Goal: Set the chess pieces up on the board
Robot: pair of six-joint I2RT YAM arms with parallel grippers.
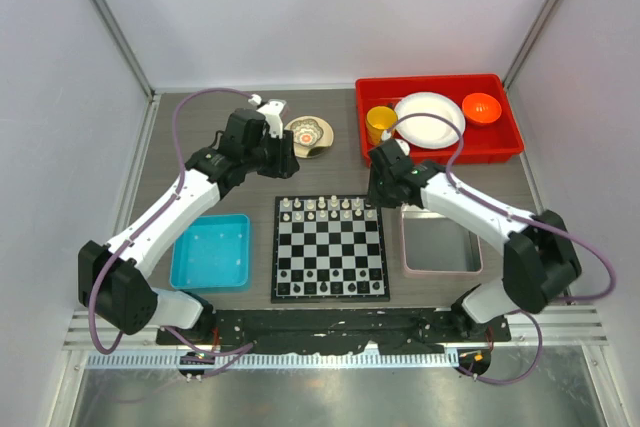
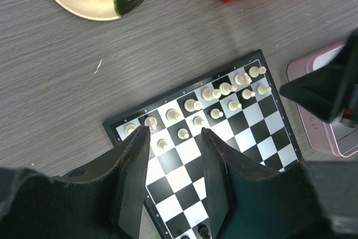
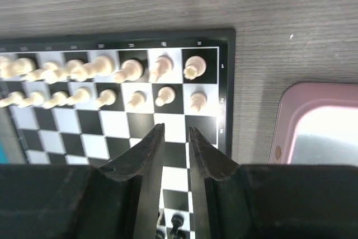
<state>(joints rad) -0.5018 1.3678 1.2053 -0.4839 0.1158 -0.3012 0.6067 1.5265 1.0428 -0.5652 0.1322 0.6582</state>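
Cream chess pieces (image 1: 327,206) stand in two rows along the far edge of the board (image 1: 330,265). The board lies in the middle of the grey wooden table (image 1: 330,165), closer to its near edge. The left gripper (image 2: 174,132) hangs over the board's far left corner, jaws partly open and empty. The right gripper (image 3: 176,129) hangs over the far right corner, jaws nearly together with only a thin gap, gripping nothing.
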